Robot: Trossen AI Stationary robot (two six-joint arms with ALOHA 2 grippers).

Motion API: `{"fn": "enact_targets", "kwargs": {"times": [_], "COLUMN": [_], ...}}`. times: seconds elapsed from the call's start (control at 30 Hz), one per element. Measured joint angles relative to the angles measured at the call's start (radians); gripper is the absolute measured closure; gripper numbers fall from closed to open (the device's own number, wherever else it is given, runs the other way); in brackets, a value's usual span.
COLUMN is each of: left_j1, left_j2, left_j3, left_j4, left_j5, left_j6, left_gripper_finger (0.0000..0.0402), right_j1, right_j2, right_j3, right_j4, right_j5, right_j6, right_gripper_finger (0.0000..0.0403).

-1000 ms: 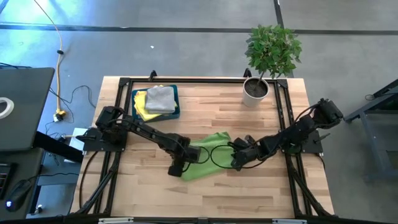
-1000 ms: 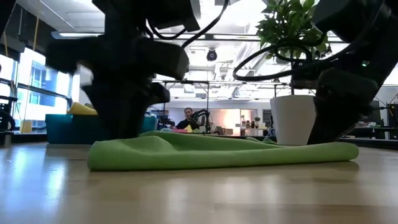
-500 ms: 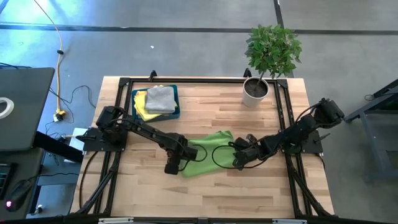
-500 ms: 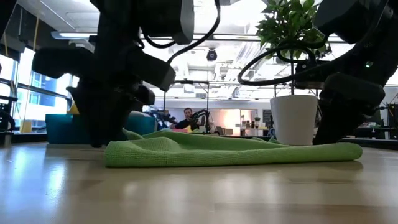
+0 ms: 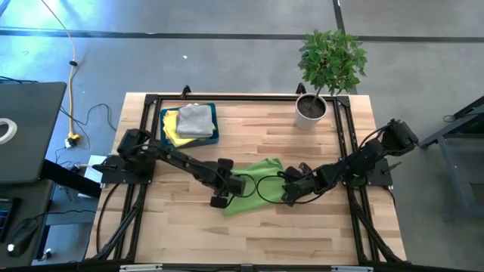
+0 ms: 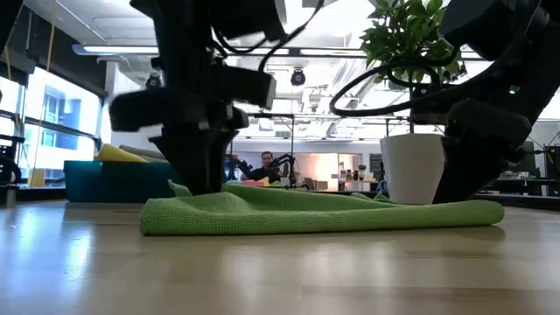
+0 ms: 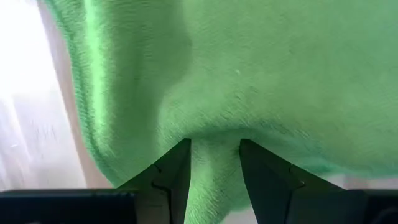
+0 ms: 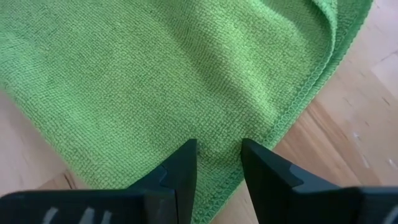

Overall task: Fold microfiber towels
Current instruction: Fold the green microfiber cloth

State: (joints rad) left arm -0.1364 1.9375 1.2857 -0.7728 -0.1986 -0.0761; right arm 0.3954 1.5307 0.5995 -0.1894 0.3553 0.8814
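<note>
Two arms of mine meet over one bright green towel (image 5: 253, 190), which lies crumpled on the wooden table (image 5: 249, 238) a little nearer the front edge than the back. From above, my left gripper (image 5: 221, 198) sits at the towel's left end and my right gripper (image 5: 290, 193) at its right end. Near the back left corner a dark teal tray (image 5: 214, 125) holds a yellow towel (image 5: 170, 125) with a grey towel (image 5: 194, 119) lying on it, and a potted plant (image 5: 324, 68) stands near the back right corner.

At table height, the green towel lies low and rumpled across the boards, its left end puckered upward against my left gripper (image 6: 198, 171). My right gripper (image 6: 468, 157) comes down at the other end. A person (image 6: 265, 167) sits far off in the room behind.

Through my left wrist camera, a pinch of green cloth is caught between my two fingers (image 7: 169, 179), drawn up into a ridge.

Through my right wrist camera, my fingers (image 8: 180, 171) stand slightly apart with the towel's hemmed edge between them; they seem to be nipping it, though I can't be sure.
</note>
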Motion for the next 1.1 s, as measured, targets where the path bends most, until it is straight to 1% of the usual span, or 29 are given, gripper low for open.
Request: {"fn": "enact_targets", "kwargs": {"times": [0.1, 0.17, 0.37, 0.6, 0.67, 0.77, 0.9, 0.97, 1.03, 1.1], "left_j1": [0.022, 0.031, 0.023, 0.004, -0.004, -0.027, -0.056, -0.061, -0.064, -0.07], "left_j2": [0.012, 0.017, 0.012, 0.017, 0.017, 0.017, 0.012, 0.01, 0.01, 0.009], "left_j3": [0.001, 0.0, 0.0, 0.0, 0.0, 0.0, 0.0, 0.021, 0.055, 0.081], "left_j4": [-0.005, -0.04, -0.128, -0.113, -0.111, -0.103, -0.103, -0.125, -0.155, -0.152], "left_j5": [0.008, 0.017, 0.082, 0.128, 0.168, 0.223, 0.22, 0.216, 0.214, 0.208], "left_j6": [-0.011, -0.02, -0.025, -0.028, -0.03, -0.046, -0.045, -0.052, -0.052, -0.048], "left_gripper_finger": [0.0273, 0.0273, 0.0273, 0.0273, 0.0273, 0.0273, 0.0273, 0.0273, 0.0273, 0.0273], "right_j1": [0.0, 0.0, 0.0, 0.0, 0.0, 0.0, -0.001, -0.008, -0.015, -0.022], "right_j2": [0.0, 0.0, 0.0, -0.004, -0.026, -0.091, -0.203, -0.239, -0.252, -0.247], "right_j3": [0.0, 0.0, 0.0, 0.0, 0.0, 0.0, 0.001, 0.001, 0.001, 0.001], "right_j4": [0.006, 0.005, -0.006, -0.027, -0.028, -0.042, -0.073, -0.076, -0.074, -0.073], "right_j5": [0.0, 0.0, 0.0, 0.031, 0.032, 0.038, 0.069, 0.07, 0.071, 0.071], "right_j6": [0.0, 0.0, -0.009, -0.011, -0.01, -0.008, 0.009, 0.039, 0.078, 0.12], "right_gripper_finger": [0.0286, 0.0286, 0.0286, 0.0286, 0.0286, 0.0286, 0.0286, 0.0286, 0.0285, 0.0278]}}
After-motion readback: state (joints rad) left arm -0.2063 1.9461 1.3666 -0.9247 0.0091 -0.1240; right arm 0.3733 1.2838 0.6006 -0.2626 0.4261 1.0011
